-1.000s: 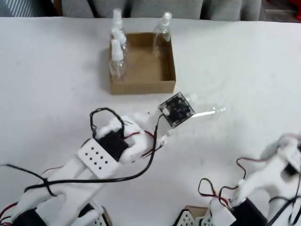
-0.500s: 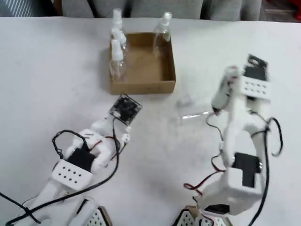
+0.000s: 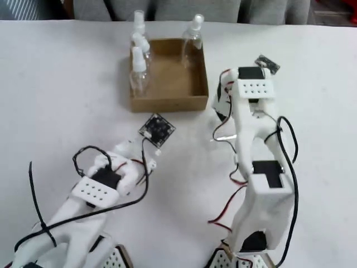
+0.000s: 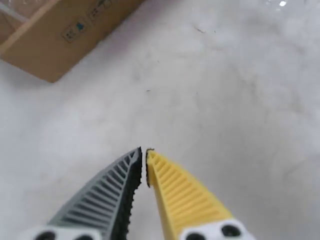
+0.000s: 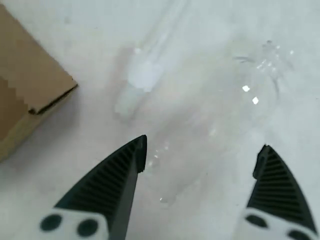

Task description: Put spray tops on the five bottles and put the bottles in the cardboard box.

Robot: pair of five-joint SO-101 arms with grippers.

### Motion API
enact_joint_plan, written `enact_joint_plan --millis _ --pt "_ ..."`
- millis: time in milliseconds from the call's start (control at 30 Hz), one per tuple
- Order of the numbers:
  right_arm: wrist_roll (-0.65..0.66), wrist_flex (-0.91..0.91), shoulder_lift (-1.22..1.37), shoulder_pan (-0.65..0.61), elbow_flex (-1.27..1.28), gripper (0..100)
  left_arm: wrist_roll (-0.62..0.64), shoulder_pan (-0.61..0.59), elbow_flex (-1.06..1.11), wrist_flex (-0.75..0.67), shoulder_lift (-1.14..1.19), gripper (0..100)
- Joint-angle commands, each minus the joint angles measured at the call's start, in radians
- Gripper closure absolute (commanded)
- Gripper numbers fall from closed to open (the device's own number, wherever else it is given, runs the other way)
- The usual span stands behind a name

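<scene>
High view: box [image 3: 167, 103] of cardboard toward the table's far side. Three bottles [image 3: 138, 70] with tops on, upright in a row along the box's left wall; hard to say whether the farthest stands inside the box or just behind it. Fourth bottle [image 3: 192, 36], also topped, upright in the box's far right corner.

Left gripper [image 4: 144, 150] just off the box's near wall, low over the bare table [image 4: 225, 90]. Fingers pressed together tip to tip, with nothing between them.

Right gripper [image 5: 202, 142] beside the box's near right corner, pointing down, fingers spread wide and empty. Below them, the fifth bottle [image 5: 235, 100], clear and faint, lying on its side right of the box. Loose top [image 5: 142, 80] with its thin tube flat on the table, between that bottle and the box corner.
</scene>
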Motion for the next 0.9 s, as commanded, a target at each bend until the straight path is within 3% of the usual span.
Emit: enact_joint_plan --millis 0,167,367,500,667,867 --pt "-0.006 -0.045 0.097 0.015 -0.049 69.9 -0.015 -0.012 -0.077 -0.026 0.005 98" --pt "0.048 -0.016 0.166 0.016 -0.051 72.0 -0.015 -0.012 -0.074 -0.026 0.005 98" --pt "0.308 0.096 0.093 0.088 -0.049 99.4 -0.012 -0.005 -0.069 -0.026 0.007 98" --pt "0.489 0.194 0.027 0.209 -0.043 95.3 -0.009 -0.002 -0.069 -0.032 0.008 98" --pt "0.847 0.248 -0.005 0.398 -0.043 98.1 0.011 0.088 -0.057 -0.035 0.012 98" --pt "1.174 0.216 -0.025 0.601 0.006 98.1 0.261 0.225 -0.034 -0.207 0.013 98"
